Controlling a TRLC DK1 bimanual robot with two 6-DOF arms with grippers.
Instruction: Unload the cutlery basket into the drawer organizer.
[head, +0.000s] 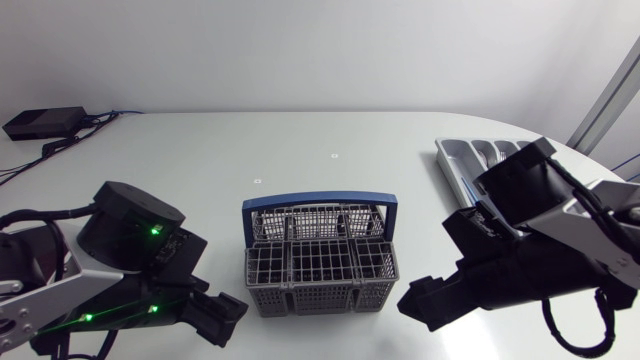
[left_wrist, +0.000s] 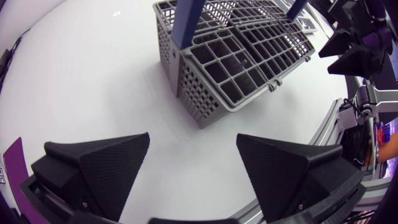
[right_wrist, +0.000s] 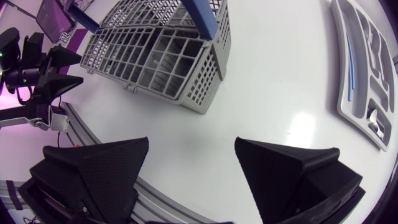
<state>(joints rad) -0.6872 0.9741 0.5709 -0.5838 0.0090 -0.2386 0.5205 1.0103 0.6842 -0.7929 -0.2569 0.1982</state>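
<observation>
The cutlery basket (head: 320, 298) is standing upright near the front middle of the tabletop (head: 200, 150), with its blue handle (head: 320, 201) arching across it. Through the gridded top, both wrist views are showing cells that look dark and empty. The mesh is hiding the lower depths, so I cannot rule out a small piece left inside. The drawer organizer (head: 455, 165) is lying well apart from the basket, at the far right of the tabletop, and the right arm is partly covering it in the head view. In the right wrist view, the organizer (right_wrist: 341, 93) is holding a long blue-handled piece (right_wrist: 349, 62) in one lane and something shiny (right_wrist: 373, 118) in a nearer compartment. Judging from this, the unloading is looking largely or wholly done, with at most a last check of the basket remaining.

The left end effector (head: 222, 312) is hanging low beside the basket's front left corner with its fingers spread wide and nothing between them, which the left wrist view (left_wrist: 193, 140) confirms. The right end effector (head: 420, 300) is mirroring it at the front right, equally wide and empty (right_wrist: 191, 142).

Bare tabletop is lying open between basket and organizer, and behind the basket too. Both end effectors are sitting close to the front edge, and the organizer is sitting near the right edge, so there is little margin there. A black box (head: 45, 122) with cables is occupying the far left corner.
</observation>
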